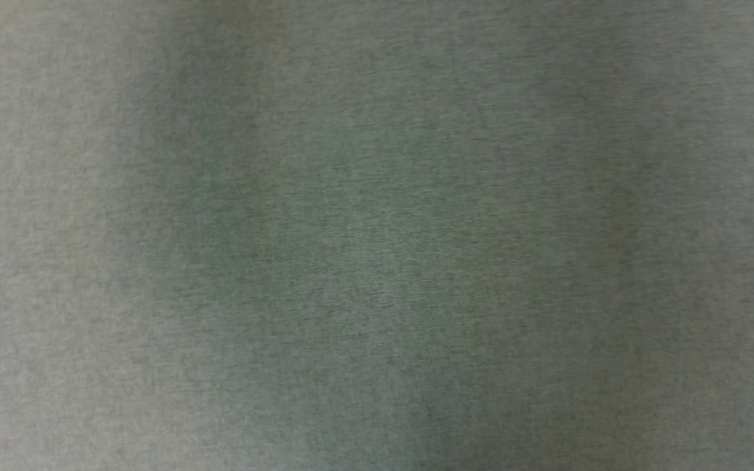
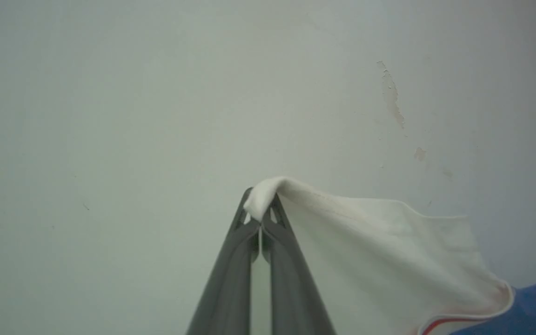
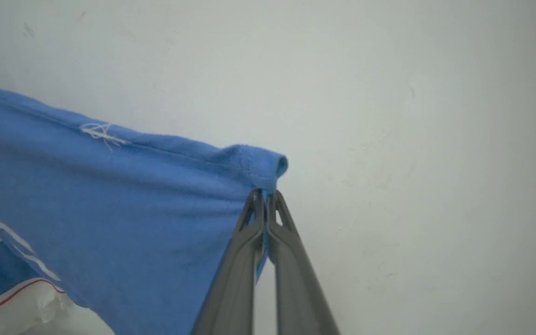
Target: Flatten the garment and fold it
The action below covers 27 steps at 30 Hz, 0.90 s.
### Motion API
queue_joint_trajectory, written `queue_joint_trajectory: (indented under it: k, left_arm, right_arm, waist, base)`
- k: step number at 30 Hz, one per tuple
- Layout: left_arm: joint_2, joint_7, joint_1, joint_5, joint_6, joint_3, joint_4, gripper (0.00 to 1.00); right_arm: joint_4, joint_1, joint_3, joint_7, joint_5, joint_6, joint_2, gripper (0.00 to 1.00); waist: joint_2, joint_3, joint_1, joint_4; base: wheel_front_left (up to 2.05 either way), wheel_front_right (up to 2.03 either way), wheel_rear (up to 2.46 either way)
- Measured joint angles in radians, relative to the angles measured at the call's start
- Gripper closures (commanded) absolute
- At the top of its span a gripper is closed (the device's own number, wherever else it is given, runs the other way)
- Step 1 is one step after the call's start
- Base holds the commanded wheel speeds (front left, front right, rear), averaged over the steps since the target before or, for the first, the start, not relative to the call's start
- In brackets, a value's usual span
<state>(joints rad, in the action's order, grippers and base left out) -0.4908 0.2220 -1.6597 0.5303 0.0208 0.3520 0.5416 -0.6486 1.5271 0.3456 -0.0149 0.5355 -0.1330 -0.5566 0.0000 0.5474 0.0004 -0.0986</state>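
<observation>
Biggest thing first: a pale scuffed surface [image 2: 156,93] sits behind everything in both wrist views, with no edge or corner of it in sight. The head view gives a blurry grey-green sheet [image 1: 377,235] I can't place.

The garment [image 3: 110,200] is strung between the arms. The left gripper [image 2: 261,215] is pressed together on a white sleeve edge, cloth running off to that view's right. The right gripper [image 3: 266,201] is pinching a blue hem corner, cloth running left. So I'd say the long axis goes gripper to gripper, neither arm nearer.

The left wrist view gets the sleeve up close; the right one gets the hem stitching and a bit of white print.
</observation>
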Motion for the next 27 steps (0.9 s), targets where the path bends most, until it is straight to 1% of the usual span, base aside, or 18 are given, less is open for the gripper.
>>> queue_joint_trajectory:
  k: [2, 5, 10, 13, 16, 19, 22, 27]
  left_arm:
    - [0.015, 0.009, 0.032, 0.001, -0.013, 0.008, 0.018, 1.0]
    - [0.031, 0.024, 0.135, 0.001, -0.03, 0.026, 0.021, 1.0]
    - [0.059, 0.03, 0.43, 0.009, -0.04, 0.075, -0.013, 1.0]
    - [0.058, 0.029, 0.622, 0.021, -0.047, 0.111, -0.036, 1.0]
    - [0.049, -0.003, 0.808, 0.041, -0.046, 0.143, -0.081, 1.0]
    - [0.01, -0.063, 0.976, 0.078, -0.037, 0.16, -0.14, 1.0]
    - [-0.054, -0.143, 1.134, 0.122, -0.027, 0.167, -0.213, 1.0]
    - [-0.157, -0.284, 1.365, 0.227, 0.012, 0.161, -0.372, 1.0]
  right_arm:
    - [-0.019, -0.025, 0.032, -0.028, 0.01, 0.0, 0.012, 1.0]
    - [-0.035, -0.106, 0.093, -0.07, 0.024, 0.0, 0.021, 1.0]
    - [-0.064, -0.32, 0.197, -0.136, 0.044, 0.0, 0.027, 1.0]
    - [-0.069, -0.452, 0.265, -0.164, 0.045, 0.0, 0.017, 1.0]
    - [-0.056, -0.575, 0.319, -0.18, 0.066, 0.0, -0.006, 1.0]
    - [-0.029, -0.681, 0.365, -0.184, 0.1, 0.0, -0.037, 1.0]
    - [0.016, -0.775, 0.414, -0.181, 0.136, 0.0, -0.077, 1.0]
    - [0.079, -0.898, 0.46, -0.143, 0.186, 0.0, -0.163, 1.0]
  waist:
    - [0.0, 0.007, -0.0002, 0.012]
    - [0.0, 0.005, -0.0002, 0.029]
    - [0.0, -0.036, -0.0004, 0.048]
    - [0.0001, -0.076, -0.0005, 0.056]
    - [0.0002, -0.12, -0.0006, 0.066]
    - [0.0001, -0.169, -0.0007, 0.076]
    - [0.0001, -0.222, -0.0007, 0.086]
    - [0.0002, -0.309, -0.0008, 0.105]
  base:
    - [0.0, 0.0, 0.0]
    - [0.0, 0.0, 0.0]
    - [0.0, 0.0, 0.0]
    - [0.0, 0.0, 0.0]
    - [0.0, 0.0, 0.0]
    - [0.0, 0.0, 0.0]
    - [0.0, 0.0, 0.0]
    - [0.0, 0.0, 0.0]
